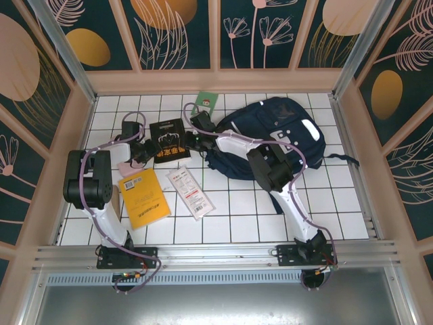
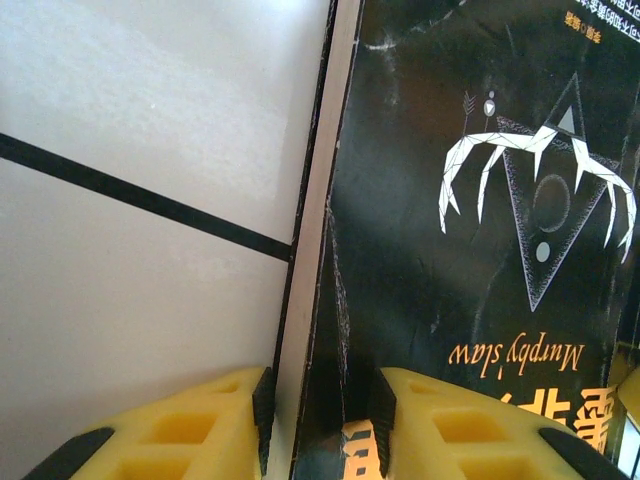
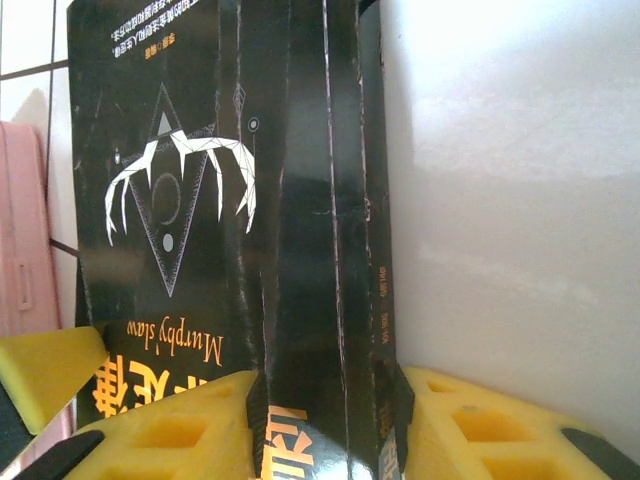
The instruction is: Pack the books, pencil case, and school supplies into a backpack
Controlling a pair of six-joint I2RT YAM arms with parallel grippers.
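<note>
Item: thin black book with gold-white cover art (image 1: 169,141), just left of large navy-blue fabric backpack (image 1: 284,132). Left tool (image 2: 322,410) clamped on its page edge; right tool (image 3: 330,400) clamped on its spine.

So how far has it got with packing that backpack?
Early days. Nothing looks packed yet, though the inside of the backpack is hidden. In hand: the left pincer and right pincer both clamp the black book, just beside it. Left out on the table: the yellow book, green book, white packet and pink pencil case.
</note>
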